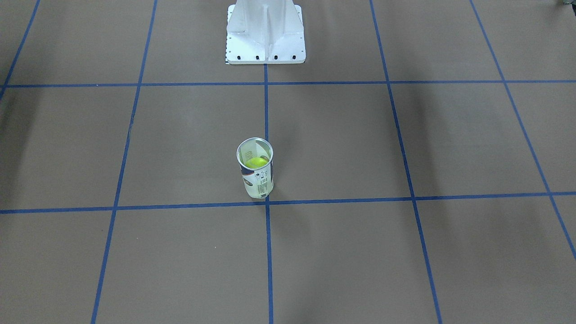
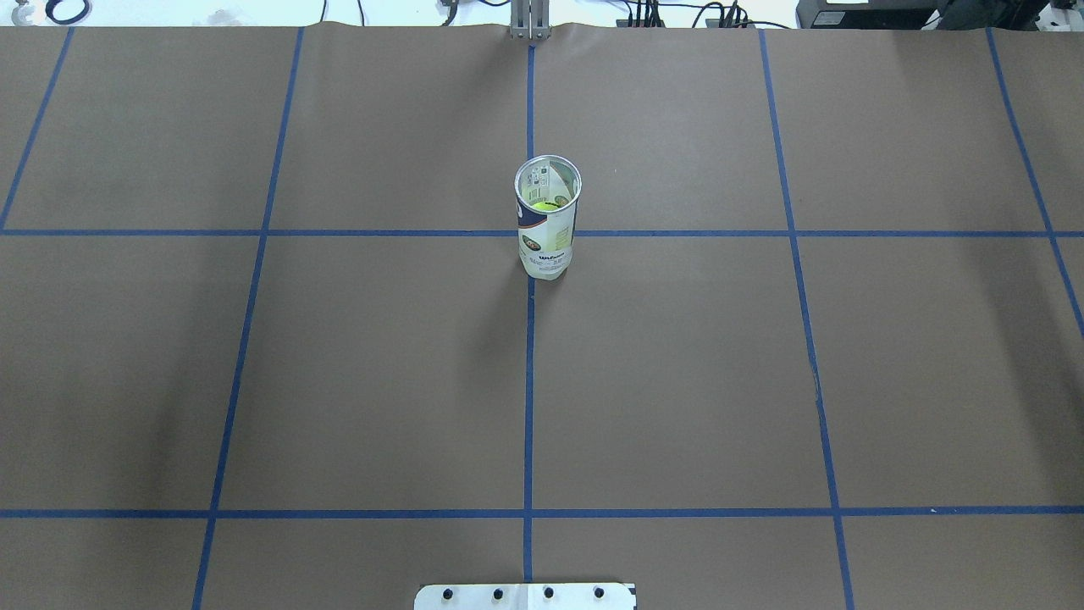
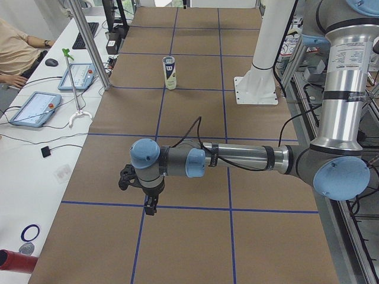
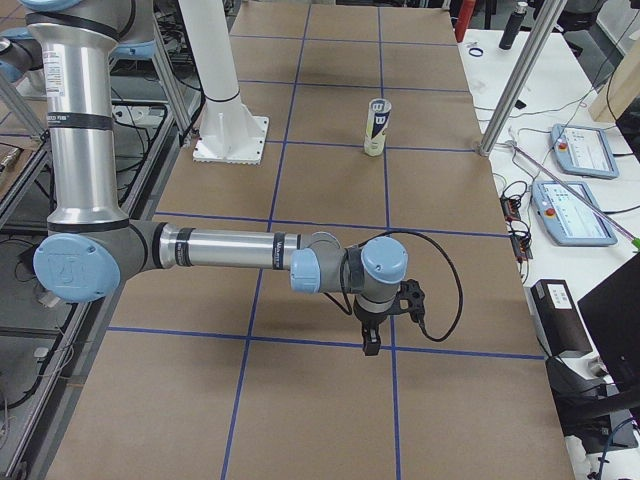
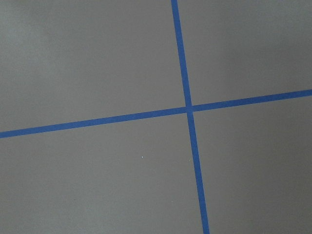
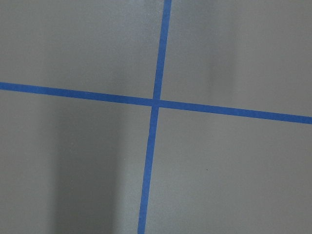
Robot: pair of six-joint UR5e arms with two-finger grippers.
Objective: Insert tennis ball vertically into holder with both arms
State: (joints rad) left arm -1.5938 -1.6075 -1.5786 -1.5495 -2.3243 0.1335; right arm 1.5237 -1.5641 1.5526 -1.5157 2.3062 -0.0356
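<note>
The holder (image 1: 255,180) stands upright on the brown table near a tape crossing, its open mouth up. It also shows in the overhead view (image 2: 546,241) and both side views (image 3: 170,74) (image 4: 376,128). A yellow-green tennis ball (image 1: 257,162) sits inside it, below the rim (image 2: 542,205). My left gripper (image 3: 151,208) hangs low over the table, far from the holder. My right gripper (image 4: 370,345) hangs likewise at the other end. Both show only in the side views, so I cannot tell if they are open or shut. The wrist views show only table and tape.
The white pedestal base (image 1: 265,36) stands behind the holder on the robot's side. Blue tape lines (image 2: 528,381) grid the table. An operator (image 3: 18,56) sits by tablets (image 3: 35,108) on the white side bench. The same tablets (image 4: 575,210) lie beside the table in the right view.
</note>
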